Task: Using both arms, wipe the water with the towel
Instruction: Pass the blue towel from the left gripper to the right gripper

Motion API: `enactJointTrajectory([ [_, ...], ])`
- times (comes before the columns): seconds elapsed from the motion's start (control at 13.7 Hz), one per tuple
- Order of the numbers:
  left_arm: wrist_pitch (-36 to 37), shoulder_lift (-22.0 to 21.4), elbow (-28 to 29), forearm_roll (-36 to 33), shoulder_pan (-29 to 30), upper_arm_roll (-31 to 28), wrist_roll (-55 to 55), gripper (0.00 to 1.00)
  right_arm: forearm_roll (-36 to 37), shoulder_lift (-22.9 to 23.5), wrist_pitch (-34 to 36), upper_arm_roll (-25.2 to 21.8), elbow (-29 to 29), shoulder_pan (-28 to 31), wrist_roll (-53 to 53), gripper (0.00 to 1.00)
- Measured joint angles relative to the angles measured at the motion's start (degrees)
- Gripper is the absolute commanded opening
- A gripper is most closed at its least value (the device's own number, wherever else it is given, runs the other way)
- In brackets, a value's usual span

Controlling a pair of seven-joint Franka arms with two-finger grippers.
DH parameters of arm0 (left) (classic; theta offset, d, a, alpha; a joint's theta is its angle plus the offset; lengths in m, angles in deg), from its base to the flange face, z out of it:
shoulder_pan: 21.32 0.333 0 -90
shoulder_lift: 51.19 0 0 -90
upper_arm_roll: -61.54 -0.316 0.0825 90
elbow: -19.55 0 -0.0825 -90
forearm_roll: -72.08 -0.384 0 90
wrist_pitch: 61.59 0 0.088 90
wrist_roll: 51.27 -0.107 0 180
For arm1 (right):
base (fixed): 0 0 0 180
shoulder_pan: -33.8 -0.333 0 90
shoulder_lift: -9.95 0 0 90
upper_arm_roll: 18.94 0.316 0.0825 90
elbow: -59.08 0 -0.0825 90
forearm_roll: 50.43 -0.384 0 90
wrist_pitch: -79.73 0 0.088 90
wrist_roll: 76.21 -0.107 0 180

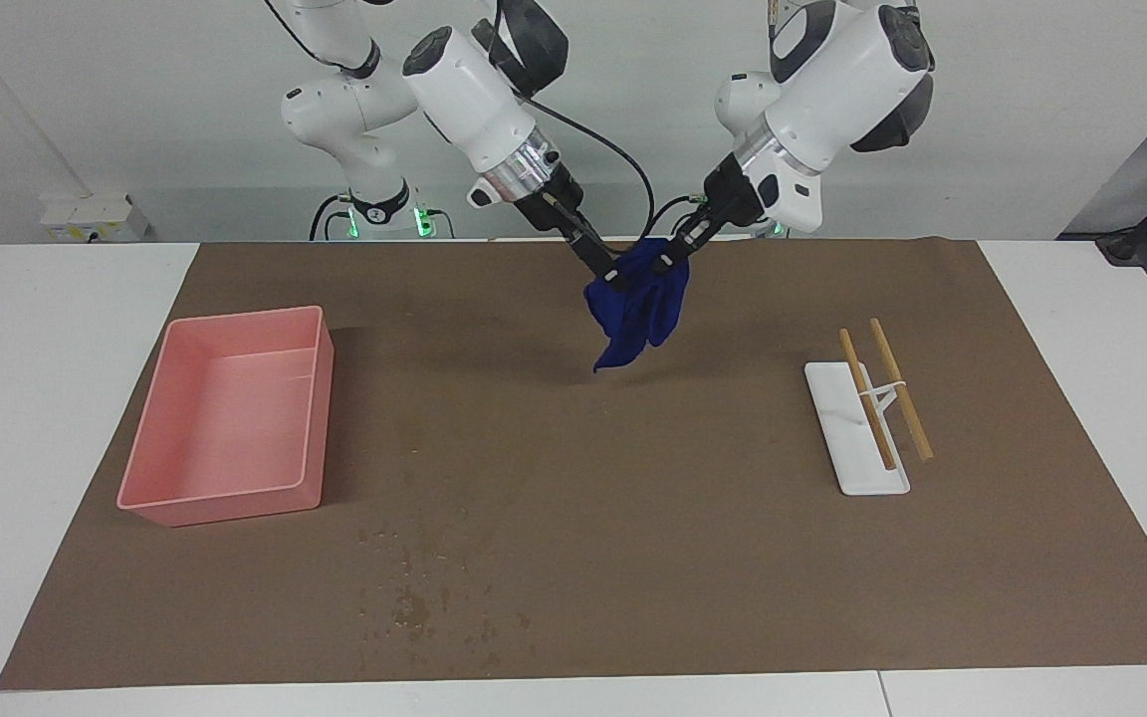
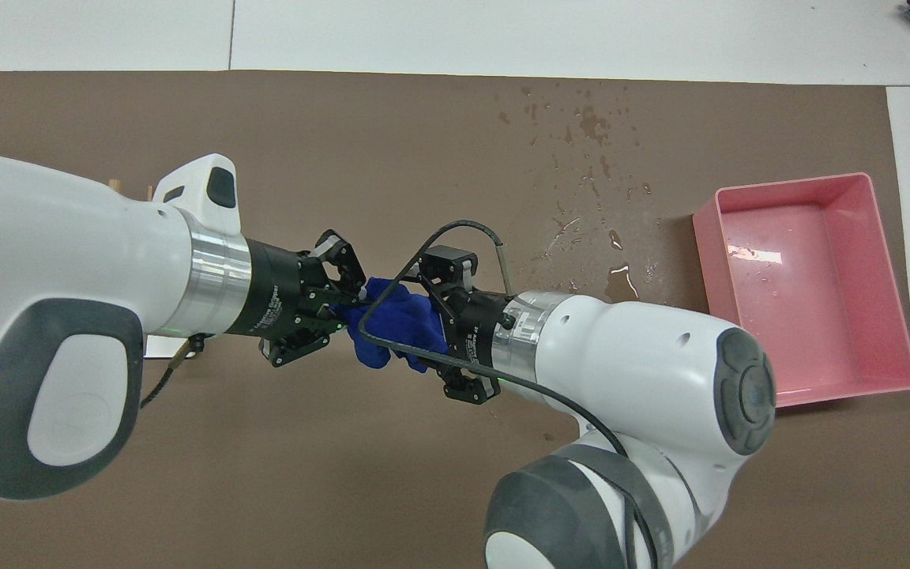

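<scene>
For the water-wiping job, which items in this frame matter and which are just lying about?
Part of the job:
- blue towel, hanging between the two end effectors
- left end effector, shut on the towel
- right end effector, open at the towel
- water spill

Lying about:
- pink bin
- white rack with wooden bars

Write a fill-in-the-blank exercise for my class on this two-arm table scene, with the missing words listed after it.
1. The left hand is shut on a ____ towel.
2. The towel hangs in the air above the ____ mat.
3. The tray toward the right arm's end is ____ in colour.
4. The right hand, at the towel, is ____.

Missing words: blue; brown; pink; open
</scene>
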Motion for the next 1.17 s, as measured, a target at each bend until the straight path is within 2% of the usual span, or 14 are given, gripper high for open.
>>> enactJointTrajectory([
  [0.15, -0.6, -0.9, 1.8, 0.1, -2.2, 0.0, 1.1, 0.00, -0.3, 0.1, -0.1, -0.1, 0.0, 0.0, -0.6, 1.00],
  [0.22, -0.8, -1.3, 2.2, 0.2, -2.8, 0.0, 1.9, 0.00, -0.6, 0.1, -0.1, -0.2, 0.0, 0.0, -0.7, 0.94],
  [0.29, -0.8, -1.5, 2.4, 0.5, -3.2, -0.1, 2.4, 0.00, -0.6, 0.1, -0.1, -0.2, 0.0, 0.0, -0.7, 0.60],
  [0.36, -1.0, -1.6, 2.5, 1.3, -3.5, -0.1, 2.5, 0.00, -0.6, 0.1, -0.1, -0.2, 0.0, 0.0, -0.7, 0.36],
  [0.44, -1.5, -1.8, 2.5, 2.0, -3.6, -0.1, 2.5, 0.00, -0.6, 0.1, -0.1, -0.2, 0.0, 0.0, -0.7, 0.14],
  [0.51, -2.2, -1.9, 2.5, 2.8, -3.6, -0.1, 2.5, 0.00, -0.6, 0.1, -0.1, -0.2, 0.0, 0.0, -0.7, 0.00],
  [0.8, -6.6, -2.2, 3.2, 3.5, -4.8, -0.3, 2.5, 0.00, -0.6, 0.1, 0.3, -0.5, -0.1, 0.1, 1.0, 0.00],
  [1.09, -7.1, -2.4, 4.1, 3.7, -5.7, -0.3, 2.6, 0.00, -0.6, 0.1, 3.8, -0.9, 0.2, 0.5, 9.5, 0.00],
  [1.17, -7.1, -2.5, 4.4, 3.8, -5.9, -0.2, 2.6, 0.33, -0.5, 0.1, 5.8, -1.1, 0.4, 0.8, 12.7, 0.00],
])
